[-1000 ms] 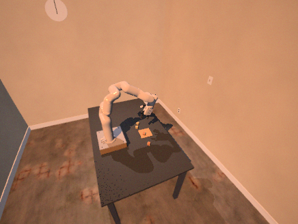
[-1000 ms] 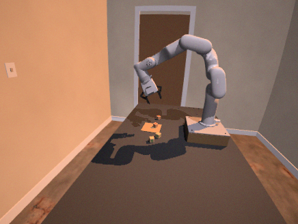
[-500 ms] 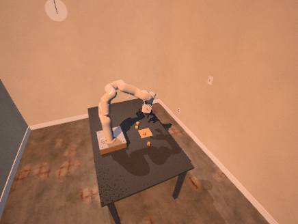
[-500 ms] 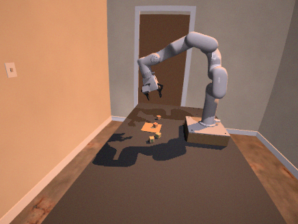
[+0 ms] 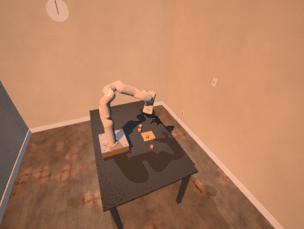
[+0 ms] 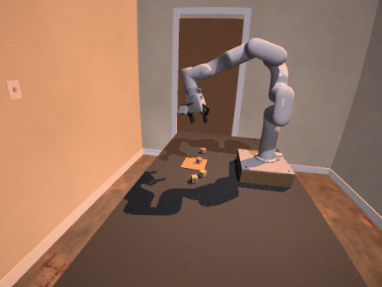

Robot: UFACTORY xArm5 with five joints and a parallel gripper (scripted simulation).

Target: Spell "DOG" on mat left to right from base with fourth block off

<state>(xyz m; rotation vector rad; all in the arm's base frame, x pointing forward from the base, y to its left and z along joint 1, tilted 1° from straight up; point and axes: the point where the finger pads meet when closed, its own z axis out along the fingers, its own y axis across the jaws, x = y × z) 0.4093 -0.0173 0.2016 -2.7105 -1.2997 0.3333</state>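
The orange mat (image 5: 149, 135) lies on the dark table in front of the robot's base; it also shows in the exterior view (image 6: 194, 163). One small block (image 6: 198, 161) sits on the mat. Two blocks (image 6: 194, 178) (image 6: 202, 173) lie close together off the mat, also seen in the top view (image 5: 139, 128). Another block (image 5: 151, 146) (image 6: 203, 150) lies off the mat on the opposite side. The letters are too small to read. My gripper (image 6: 198, 115) (image 5: 149, 109) is open and empty, high above the table beyond the mat.
The robot's base (image 5: 114, 143) stands on a box at the table's edge near the mat. The table's edges lie well away from the blocks on both sides. A wall runs close along one side of the table.
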